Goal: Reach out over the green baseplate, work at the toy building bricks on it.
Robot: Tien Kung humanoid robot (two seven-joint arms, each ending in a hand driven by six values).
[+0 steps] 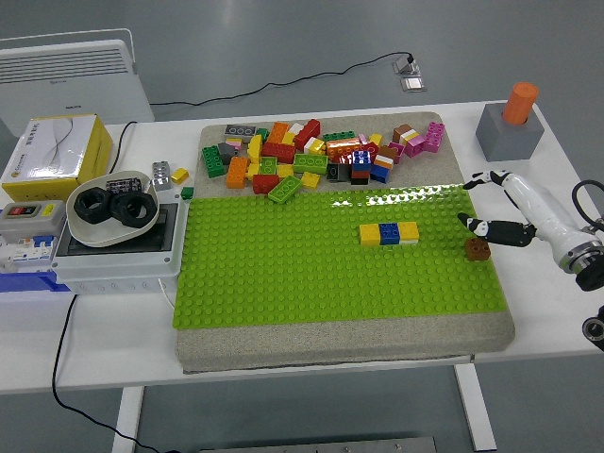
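Observation:
The green baseplate (283, 255) lies on a grey mat in the middle of the table. A short row of yellow, blue and yellow bricks (388, 233) is pressed onto it right of centre. A brown brick (477, 248) sits at the plate's right edge. A pile of loose coloured bricks (311, 156) lies along the mat's far side. My right hand (467, 201) reaches in from the right, fingers spread and holding nothing. One finger (495, 228) points at the spot just above the brown brick, and another finger (486, 176) is stretched over the plate's far right corner. The left arm is out of view.
A white bowl with black nuts (113, 208) rests on a grey electrical box (113, 250) at the left, and a yellow carton (57, 156) stands behind them. A grey block with an orange cylinder (511, 123) stands at the back right. A black cable (66, 377) hangs off the front left.

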